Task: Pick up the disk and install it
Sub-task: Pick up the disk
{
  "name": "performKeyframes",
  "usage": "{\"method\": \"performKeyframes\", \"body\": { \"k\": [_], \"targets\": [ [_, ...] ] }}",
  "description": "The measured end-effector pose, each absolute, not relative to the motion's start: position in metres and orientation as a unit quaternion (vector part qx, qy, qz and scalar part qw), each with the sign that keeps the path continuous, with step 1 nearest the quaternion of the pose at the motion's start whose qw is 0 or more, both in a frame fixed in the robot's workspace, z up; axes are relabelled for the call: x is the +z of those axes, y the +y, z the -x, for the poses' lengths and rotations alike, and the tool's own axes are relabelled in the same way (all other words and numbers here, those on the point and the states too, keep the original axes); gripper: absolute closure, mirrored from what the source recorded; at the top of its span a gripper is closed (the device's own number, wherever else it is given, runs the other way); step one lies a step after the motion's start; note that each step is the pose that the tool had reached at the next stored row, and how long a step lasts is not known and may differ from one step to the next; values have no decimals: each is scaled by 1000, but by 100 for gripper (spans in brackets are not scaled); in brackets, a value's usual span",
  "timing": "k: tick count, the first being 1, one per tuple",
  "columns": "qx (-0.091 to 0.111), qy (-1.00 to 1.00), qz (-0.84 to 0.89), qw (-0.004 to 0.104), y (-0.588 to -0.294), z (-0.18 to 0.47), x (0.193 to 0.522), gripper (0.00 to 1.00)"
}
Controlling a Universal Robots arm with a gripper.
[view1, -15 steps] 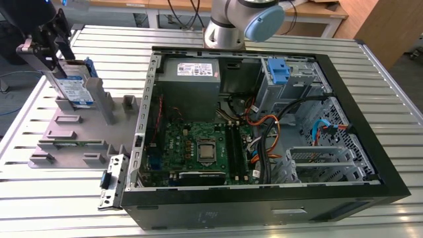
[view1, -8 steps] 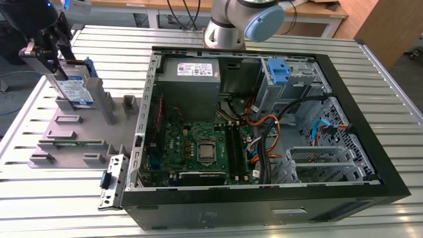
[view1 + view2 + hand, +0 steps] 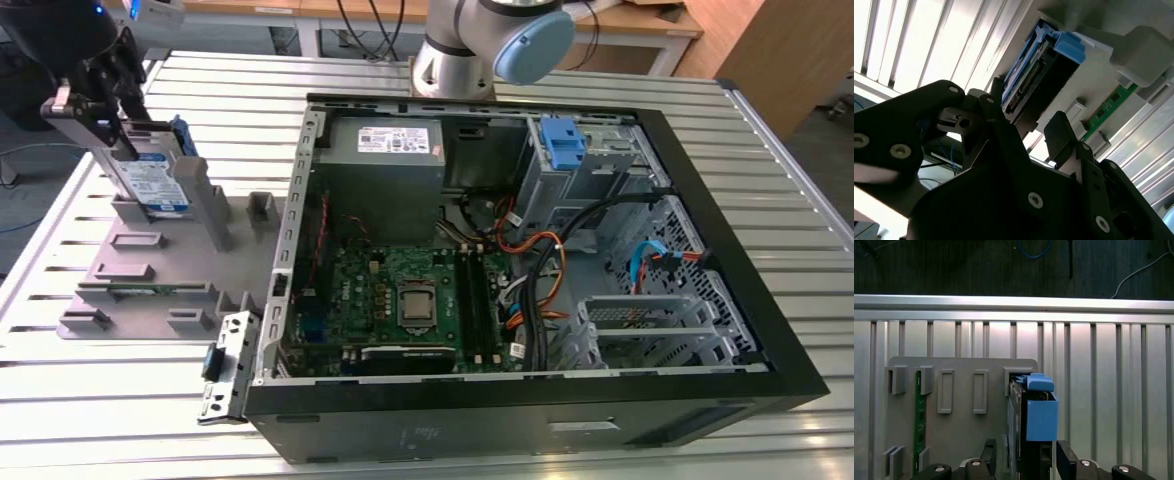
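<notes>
Slatted table (image 3: 1104,390) edge, fingers (image 3: 1065,461) astride disk (image 3: 1040,415)

place: a robotics lab or electronics workshop is indicated.
work surface: a ribbed aluminium table (image 3: 120,430) is seen across the exterior view.
machine: a robot arm base (image 3: 461,50) is mounted at the upper middle of that frame.
workpiece: an opened computer case (image 3: 467,412) with a bare motherboard (image 3: 400,300) is laid at centre and right.
fixture: a grey parts holder (image 3: 147,270) is set at the exterior view's left.
surroundings: wooden benches (image 3: 654,22) and hanging cables (image 3: 367,20) are seen along the upper edge.
</notes>
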State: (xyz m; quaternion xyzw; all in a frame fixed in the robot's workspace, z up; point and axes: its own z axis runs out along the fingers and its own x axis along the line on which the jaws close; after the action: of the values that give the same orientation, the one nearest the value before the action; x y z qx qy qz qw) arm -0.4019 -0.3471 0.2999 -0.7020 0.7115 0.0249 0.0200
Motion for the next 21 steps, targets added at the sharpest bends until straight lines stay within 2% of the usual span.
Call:
{"method": "performKeyframes", "body": {
  "k": [1, 2, 3, 10, 11, 21],
  "targets": [
    [25, 711, 702, 20, -347, 402, 300, 43],
    [25, 712, 702, 20, -347, 402, 300, 43],
    [25, 712, 702, 20, -347, 402, 300, 50],
    [25, 712, 702, 20, -347, 402, 300, 51],
    [25, 712, 702, 20, -347, 402, 300, 58],
    [26, 711, 702, 22, -347, 402, 303, 58]
  ]
}}
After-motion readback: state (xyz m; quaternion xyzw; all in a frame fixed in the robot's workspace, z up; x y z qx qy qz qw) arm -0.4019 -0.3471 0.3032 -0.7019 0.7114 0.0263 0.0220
